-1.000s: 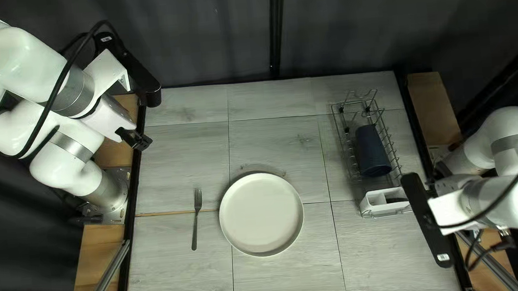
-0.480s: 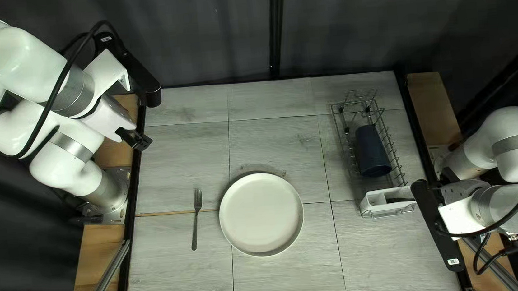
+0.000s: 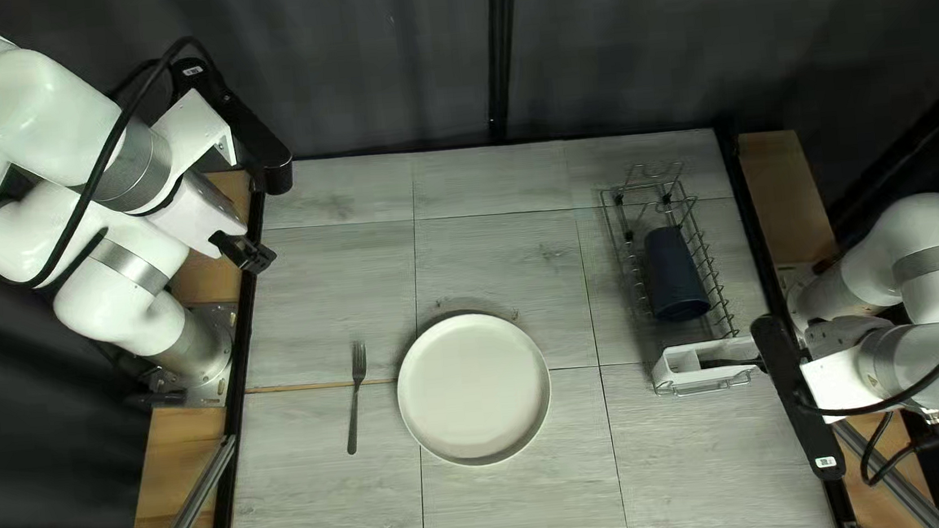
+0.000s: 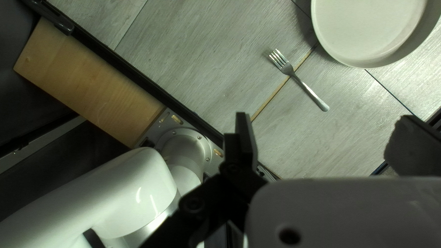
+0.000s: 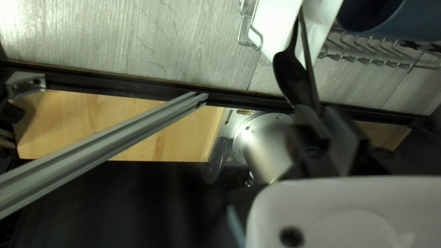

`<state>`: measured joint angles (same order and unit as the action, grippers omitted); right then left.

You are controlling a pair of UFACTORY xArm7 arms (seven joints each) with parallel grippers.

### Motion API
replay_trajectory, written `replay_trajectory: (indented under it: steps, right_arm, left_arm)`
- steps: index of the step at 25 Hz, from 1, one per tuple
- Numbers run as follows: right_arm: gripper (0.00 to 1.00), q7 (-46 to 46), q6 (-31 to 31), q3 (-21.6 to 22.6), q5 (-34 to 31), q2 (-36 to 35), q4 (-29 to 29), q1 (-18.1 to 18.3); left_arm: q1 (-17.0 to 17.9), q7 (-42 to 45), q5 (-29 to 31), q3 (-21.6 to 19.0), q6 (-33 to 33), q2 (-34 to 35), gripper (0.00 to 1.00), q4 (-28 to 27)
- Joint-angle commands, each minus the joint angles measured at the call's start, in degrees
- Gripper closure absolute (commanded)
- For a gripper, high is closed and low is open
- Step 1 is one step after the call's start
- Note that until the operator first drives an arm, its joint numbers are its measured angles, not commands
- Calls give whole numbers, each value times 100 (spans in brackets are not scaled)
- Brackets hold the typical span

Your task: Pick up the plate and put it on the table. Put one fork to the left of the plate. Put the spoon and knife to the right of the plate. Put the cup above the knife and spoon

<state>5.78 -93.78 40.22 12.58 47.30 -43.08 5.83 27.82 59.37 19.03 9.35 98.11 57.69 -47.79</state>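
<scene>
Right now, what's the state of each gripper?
Left gripper: open, empty.
Right gripper: shut on cutlery.

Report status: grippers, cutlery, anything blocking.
Left gripper open, at the table's left edge. Right gripper shut on cutlery at white caddy. Plate and fork set, cup in rack. Nothing in the way.

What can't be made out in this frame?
Holder: its contents are too dark and small in the top left view, blurred in the right wrist view.
Right gripper: a dark blur at the ends of the cutlery in its own view; whether it grips anything is unclear.
Cup: cut off at the right wrist view's edge.
</scene>
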Motion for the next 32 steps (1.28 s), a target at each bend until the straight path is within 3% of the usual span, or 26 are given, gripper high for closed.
replay_trajectory:
  steps: [1, 7, 12, 22, 32]
  right_arm:
    - [100, 81, -637, 54, -376, -404, -840, 322]
    - [100, 83, -1588, 15, -877, -862, -1976, 677]
    - [100, 207, -1896, 137, -1179, -1136, -2569, 941]
    - [100, 781, -504, 458, -1587, -1382, -2008, 1366]
    - [100, 1381, 282, 1340, -2372, -2430, -2324, 2050]
  left_arm:
    - [0, 0, 0, 0, 0, 0, 0, 0]
    - [0, 0, 0, 0, 0, 0, 0, 0]
    - [0, 0, 0, 0, 0, 0, 0, 0]
    - [0, 0, 0, 0, 0, 0, 0, 0]
    - [0, 0, 0, 0, 0, 0, 0, 0]
